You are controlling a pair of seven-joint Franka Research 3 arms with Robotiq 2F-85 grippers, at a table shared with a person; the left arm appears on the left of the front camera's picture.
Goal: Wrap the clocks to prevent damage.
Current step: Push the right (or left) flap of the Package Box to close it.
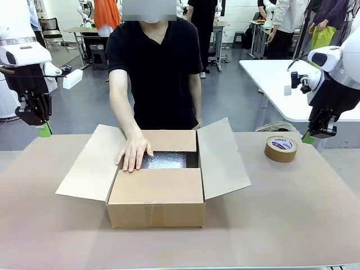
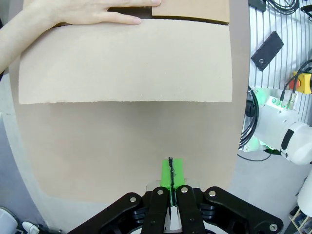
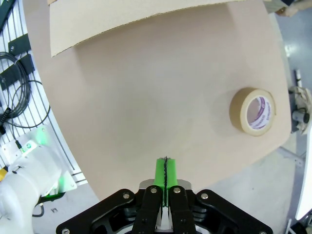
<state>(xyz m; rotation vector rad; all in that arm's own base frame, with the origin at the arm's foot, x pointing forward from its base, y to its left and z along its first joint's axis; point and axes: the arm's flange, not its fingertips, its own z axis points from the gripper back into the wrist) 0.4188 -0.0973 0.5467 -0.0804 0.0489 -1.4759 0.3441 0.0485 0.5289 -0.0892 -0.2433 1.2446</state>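
A matte brown table (image 1: 292, 219) runs the full width of the front view, bare apart from a cardboard box (image 1: 156, 207) near its middle and a roll of brown tape (image 1: 280, 148) lying flat toward the robot's right. Beyond it is a workshop room with a grey floor, white tables and a few people standing farther back. A person in a black top stands at the far edge, one hand (image 1: 134, 152) laid palm down at the left of the box's opening. Inside the box lies a bubble-wrapped bundle (image 1: 163, 160), flat on the bottom, its long axis running left to right, parallel to the box's near wall. The wrap hides what is inside, so which way it faces cannot be told. The hand rests on the box's left rim. The box's side flaps spread outward and its near flap is folded in over the near half of the opening. The left gripper (image 1: 44, 129) hangs above the table's left edge, well apart from the box, green pads pressed together on nothing. The right gripper (image 1: 307, 136) hangs near the tape, likewise closed and empty.
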